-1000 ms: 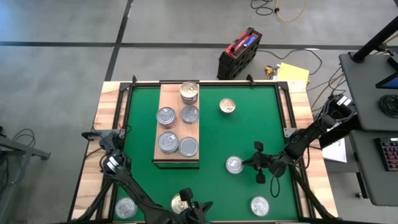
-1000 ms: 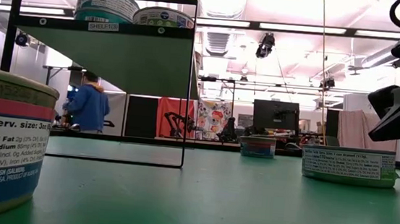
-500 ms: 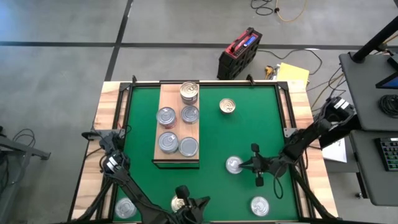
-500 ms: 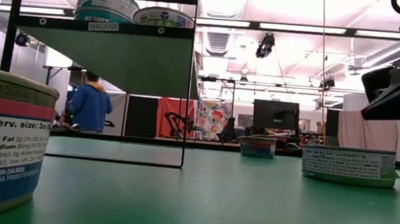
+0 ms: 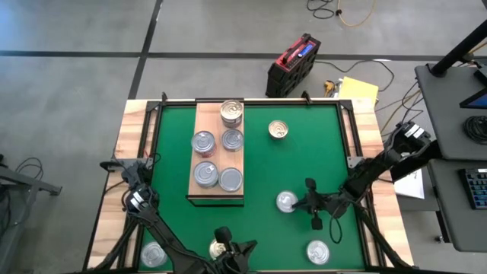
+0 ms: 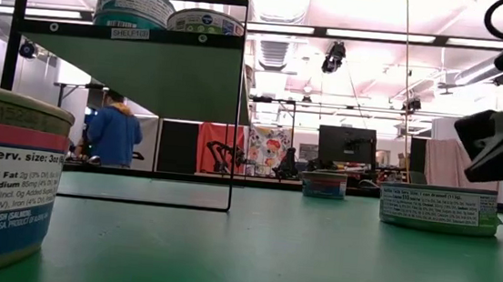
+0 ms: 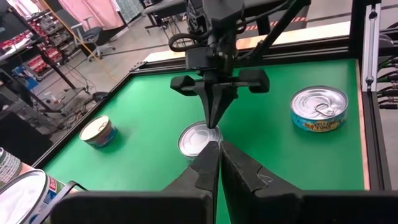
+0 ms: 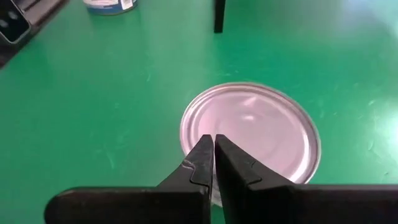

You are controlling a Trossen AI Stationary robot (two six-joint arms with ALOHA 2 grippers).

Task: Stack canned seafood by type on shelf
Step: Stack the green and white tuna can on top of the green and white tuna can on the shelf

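The shelf (image 5: 207, 116) is a light wooden board on the green mat, and several tins stand on it. A gold-lidded tin (image 5: 278, 130) sits right of it. My right gripper (image 5: 301, 203) is shut, its tips (image 8: 214, 138) over the near rim of a plain silver tin (image 8: 249, 134) standing flat on the mat; the left wrist view shows it pointing down at that tin (image 7: 200, 138). My left gripper (image 7: 219, 146) is shut in the air at the near edge, beside a gold tin (image 5: 219, 250). My right gripper's shut fingertips (image 7: 213, 123) stand at the rim of the silver tin's lid (image 8: 205, 124), coming from above and slanting from the table's right. I cannot tell whether they touch the lid. The tin rests flat on the mat.
Two more silver tins lie near the near edge (image 5: 317, 251) (image 5: 152, 253); the gold tin between them looms large in the low view (image 6: 1, 183). The shelf stands raised on a dark frame (image 6: 238, 103). Open green mat (image 5: 304, 160) lies between shelf and right arm.
My right gripper has moved a little toward the table's near edge. The tins have stayed where they were.
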